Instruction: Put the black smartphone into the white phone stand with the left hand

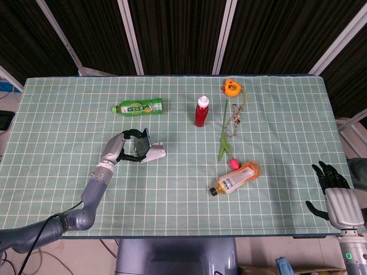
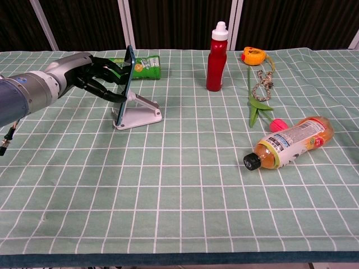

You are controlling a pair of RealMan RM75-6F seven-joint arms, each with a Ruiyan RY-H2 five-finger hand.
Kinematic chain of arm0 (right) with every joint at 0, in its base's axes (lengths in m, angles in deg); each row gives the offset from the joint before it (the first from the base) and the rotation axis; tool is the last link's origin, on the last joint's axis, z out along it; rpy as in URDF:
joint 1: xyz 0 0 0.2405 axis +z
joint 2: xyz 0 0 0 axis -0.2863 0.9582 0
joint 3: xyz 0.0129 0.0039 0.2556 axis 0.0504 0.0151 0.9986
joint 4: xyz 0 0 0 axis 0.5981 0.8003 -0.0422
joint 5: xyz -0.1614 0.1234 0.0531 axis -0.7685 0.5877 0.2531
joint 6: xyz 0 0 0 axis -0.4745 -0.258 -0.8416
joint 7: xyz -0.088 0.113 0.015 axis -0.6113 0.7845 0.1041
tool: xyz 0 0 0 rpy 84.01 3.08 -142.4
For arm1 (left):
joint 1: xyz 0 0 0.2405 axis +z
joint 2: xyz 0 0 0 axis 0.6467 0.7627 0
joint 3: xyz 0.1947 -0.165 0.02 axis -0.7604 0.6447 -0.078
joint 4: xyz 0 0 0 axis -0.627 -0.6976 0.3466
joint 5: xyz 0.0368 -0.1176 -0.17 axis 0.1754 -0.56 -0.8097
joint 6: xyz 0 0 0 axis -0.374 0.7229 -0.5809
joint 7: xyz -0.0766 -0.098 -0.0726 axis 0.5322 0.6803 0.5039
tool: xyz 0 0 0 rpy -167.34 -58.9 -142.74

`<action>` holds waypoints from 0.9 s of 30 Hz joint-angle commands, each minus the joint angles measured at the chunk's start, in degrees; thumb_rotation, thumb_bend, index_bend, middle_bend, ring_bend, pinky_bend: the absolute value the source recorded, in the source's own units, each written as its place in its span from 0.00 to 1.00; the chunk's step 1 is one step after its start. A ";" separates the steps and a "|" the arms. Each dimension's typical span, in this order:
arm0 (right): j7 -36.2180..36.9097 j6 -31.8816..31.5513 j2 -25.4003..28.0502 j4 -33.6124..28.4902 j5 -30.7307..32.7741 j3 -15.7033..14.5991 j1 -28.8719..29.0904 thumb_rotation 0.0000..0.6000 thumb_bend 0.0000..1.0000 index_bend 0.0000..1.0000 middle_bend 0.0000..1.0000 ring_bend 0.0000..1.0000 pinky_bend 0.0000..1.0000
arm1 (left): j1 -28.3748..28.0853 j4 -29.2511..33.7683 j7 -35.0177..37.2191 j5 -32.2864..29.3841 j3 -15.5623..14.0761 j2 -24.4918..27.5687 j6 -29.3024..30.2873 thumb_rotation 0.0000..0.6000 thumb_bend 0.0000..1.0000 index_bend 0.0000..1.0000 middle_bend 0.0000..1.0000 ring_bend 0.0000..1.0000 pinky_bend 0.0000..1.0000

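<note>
The black smartphone (image 2: pixel 127 84) stands on edge in the white phone stand (image 2: pixel 143 115), leaning back against its support. In the head view the smartphone (image 1: pixel 143 143) and stand (image 1: pixel 156 153) sit left of the table's middle. My left hand (image 2: pixel 95 75) is just left of the phone. Its fingers are spread, with fingertips at the phone's side edges. From above, the left hand (image 1: pixel 123 146) reaches in from the left. My right hand (image 1: pixel 332 192) hangs off the table's front right corner, fingers apart and holding nothing.
A green bottle (image 2: pixel 143 66) lies just behind the stand. A red bottle (image 2: pixel 216 56) stands upright mid-table. To the right are an orange tape measure (image 2: pixel 253 55), a tulip (image 2: pixel 258 106) and a lying tea bottle (image 2: pixel 289 143).
</note>
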 commanded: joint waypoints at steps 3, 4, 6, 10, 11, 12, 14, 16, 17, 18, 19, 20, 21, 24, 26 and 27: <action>0.02 0.00 0.02 -0.01 -0.04 -0.01 0.00 1.00 0.32 0.08 0.00 0.00 0.18 | -0.01 0.55 -0.22 -0.41 -0.10 0.70 -0.70 1.00 0.17 0.17 0.19 0.07 0.14; 0.02 0.00 0.02 -0.01 -0.04 -0.01 0.00 1.00 0.32 0.08 0.00 0.00 0.18 | -0.01 0.67 -0.24 -0.48 -0.10 0.83 -0.79 1.00 0.17 0.15 0.18 0.06 0.14; 0.05 0.00 0.02 0.00 -0.04 -0.01 0.00 1.00 0.32 0.08 0.00 0.00 0.18 | 0.05 1.01 -0.31 -0.68 -0.09 1.16 -0.90 1.00 0.17 0.14 0.17 0.05 0.13; 0.13 -0.03 0.03 0.02 -0.09 -0.03 -0.01 1.00 0.32 0.08 0.00 0.00 0.18 | 0.18 1.68 -0.45 -0.90 -0.12 1.72 -0.91 1.00 0.17 0.12 0.15 0.04 0.12; 0.19 -0.03 0.03 0.03 -0.10 -0.03 -0.01 1.00 0.32 0.08 0.00 0.00 0.18 | 0.25 1.96 -0.47 -0.92 -0.13 1.89 -0.85 1.00 0.17 0.11 0.14 0.03 0.11; 0.24 -0.05 0.03 0.03 -0.13 -0.03 -0.01 1.00 0.32 0.08 0.00 0.00 0.18 | 0.32 2.31 -0.48 -0.87 -0.16 2.15 -0.83 1.00 0.17 0.11 0.14 0.03 0.11; 0.33 -0.08 0.03 0.06 -0.18 -0.04 -0.02 1.00 0.32 0.08 0.00 0.00 0.18 | 0.60 3.41 -0.49 -0.73 -0.33 2.93 -0.81 1.00 0.16 0.10 0.13 0.03 0.10; 0.36 -0.10 0.02 0.10 -0.20 -0.05 -0.03 1.00 0.32 0.08 0.00 0.00 0.18 | 0.80 4.09 -0.49 -0.62 -0.45 3.39 -0.71 1.00 0.15 0.10 0.12 0.02 0.10; 0.36 -0.11 0.01 0.12 -0.21 -0.05 -0.03 1.00 0.32 0.08 0.00 0.00 0.18 | 0.96 4.53 -0.49 -0.49 -0.55 3.71 -0.60 1.00 0.15 0.09 0.12 0.01 0.10; 0.36 -0.11 0.00 0.13 -0.21 -0.05 -0.03 1.00 0.32 0.08 0.00 0.00 0.18 | 1.14 4.99 -0.49 -0.29 -0.67 4.05 -0.45 1.00 0.15 0.09 0.11 0.01 0.10; 0.34 -0.13 0.01 0.13 -0.23 -0.05 -0.04 1.00 0.32 0.08 0.00 0.00 0.18 | 1.56 5.84 -0.52 0.35 -0.90 4.76 0.11 1.00 0.15 0.09 0.11 0.01 0.09; 0.34 -0.14 0.00 0.14 -0.23 -0.05 -0.04 1.00 0.32 0.08 0.00 0.00 0.18 | 1.78 6.29 -0.47 0.64 -1.02 5.09 0.35 1.00 0.15 0.08 0.11 0.00 0.09; 0.34 -0.15 0.00 0.14 -0.25 -0.05 -0.04 1.00 0.32 0.08 0.00 0.00 0.18 | 2.13 6.92 -0.48 1.14 -1.22 5.63 0.81 1.00 0.15 0.08 0.10 0.00 0.08; 0.34 -0.17 0.00 0.14 -0.27 -0.06 -0.05 1.00 0.32 0.08 0.00 0.00 0.18 | 3.33 9.10 -0.80 3.26 -2.22 7.81 2.18 1.00 0.15 0.07 0.08 0.00 0.07; 0.26 -0.16 0.00 0.15 -0.28 -0.07 -0.04 1.00 0.32 0.08 0.00 0.00 0.18 | 4.66 11.59 -0.76 5.20 -3.07 10.15 3.56 1.00 0.15 0.07 0.07 0.00 0.07; 0.20 -0.19 0.00 0.14 -0.30 -0.08 -0.05 1.00 0.32 0.08 0.00 0.00 0.18 | 5.93 13.43 -1.74 7.54 -4.05 12.30 5.70 1.00 0.15 0.06 0.07 0.00 0.06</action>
